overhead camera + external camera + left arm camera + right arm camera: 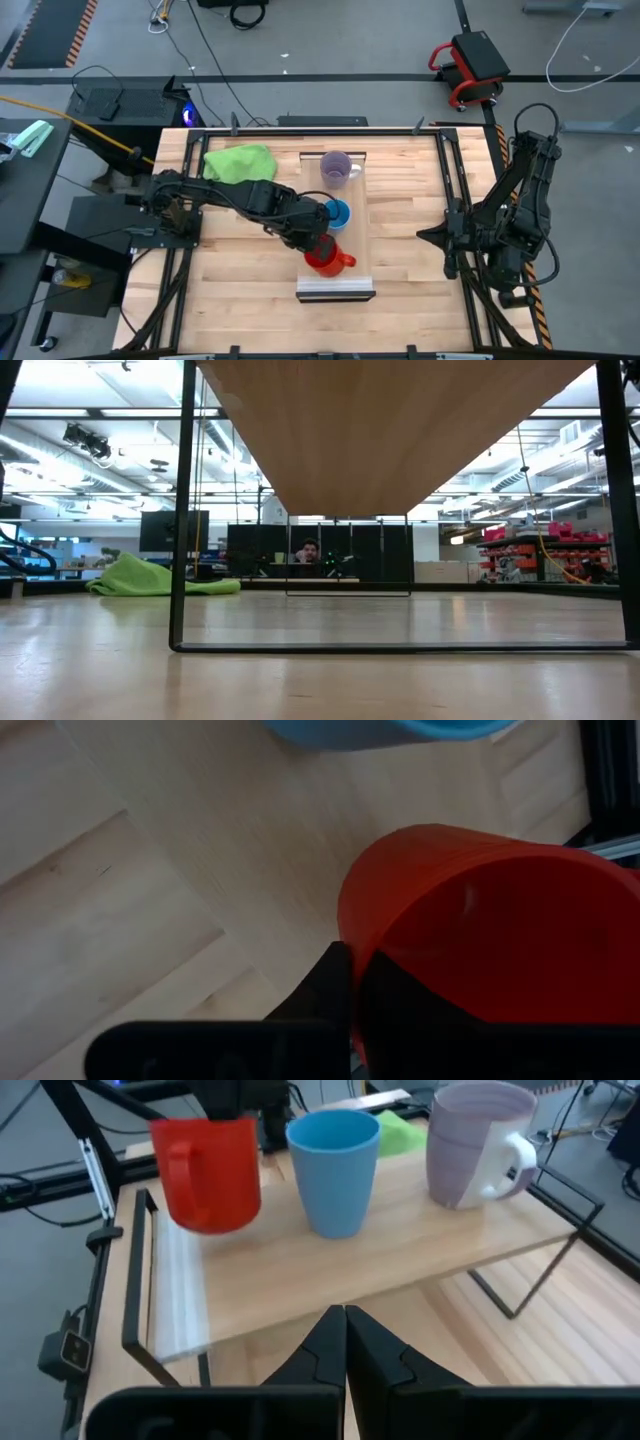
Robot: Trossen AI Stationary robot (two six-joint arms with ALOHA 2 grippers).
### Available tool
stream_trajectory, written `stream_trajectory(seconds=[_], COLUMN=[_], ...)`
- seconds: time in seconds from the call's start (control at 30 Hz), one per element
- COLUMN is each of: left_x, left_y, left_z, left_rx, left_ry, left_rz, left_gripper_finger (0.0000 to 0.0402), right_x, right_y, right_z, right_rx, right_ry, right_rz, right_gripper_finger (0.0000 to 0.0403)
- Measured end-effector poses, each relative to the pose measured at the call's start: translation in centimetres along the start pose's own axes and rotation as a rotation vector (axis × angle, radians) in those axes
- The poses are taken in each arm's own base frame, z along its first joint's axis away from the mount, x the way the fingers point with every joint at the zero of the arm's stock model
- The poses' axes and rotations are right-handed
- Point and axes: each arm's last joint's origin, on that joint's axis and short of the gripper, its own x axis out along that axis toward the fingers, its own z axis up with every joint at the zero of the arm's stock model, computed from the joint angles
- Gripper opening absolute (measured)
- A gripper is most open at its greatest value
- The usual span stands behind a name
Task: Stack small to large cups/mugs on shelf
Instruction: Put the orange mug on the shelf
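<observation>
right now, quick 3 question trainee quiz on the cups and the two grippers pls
1. True or false: the left gripper is shut on the red mug.
2. Which cup stands in the middle of the shelf? A purple mug B blue cup C red mug
3. Fill in: the right gripper waits with its fingers ____.

Key: 1 true. 2 B, the blue cup, between the red mug and the purple mug. 3 shut.
</observation>
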Motion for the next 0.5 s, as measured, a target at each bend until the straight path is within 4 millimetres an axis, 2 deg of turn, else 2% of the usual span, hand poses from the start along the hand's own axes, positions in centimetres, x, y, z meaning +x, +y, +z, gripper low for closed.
stream_trajectory(seconds=[0.2, 0.37, 0.5], left_x=[1.4, 1.6, 1.5], left_y=[-0.1, -0.1, 0.0], left_z=[0.1, 0.2, 0.4], left_rx=[0.006, 0.024, 0.039], left_ry=[0.016, 0.02, 0.014], left_rz=[0.038, 0.042, 0.046], left_gripper_finger=[0.0011, 0.0011, 0.0011], right_x=[0.9, 1.5, 2.9], right_y=[1.2, 2.1, 3.0], right_z=[1.3, 2.5, 1.6], right_rx=[-0.019, 0.014, 0.06], right_ry=[-0.024, -0.076, -0.109], right_rz=[0.059, 0.114, 0.159], right_gripper_finger=[0.0013, 0.0035, 0.0057])
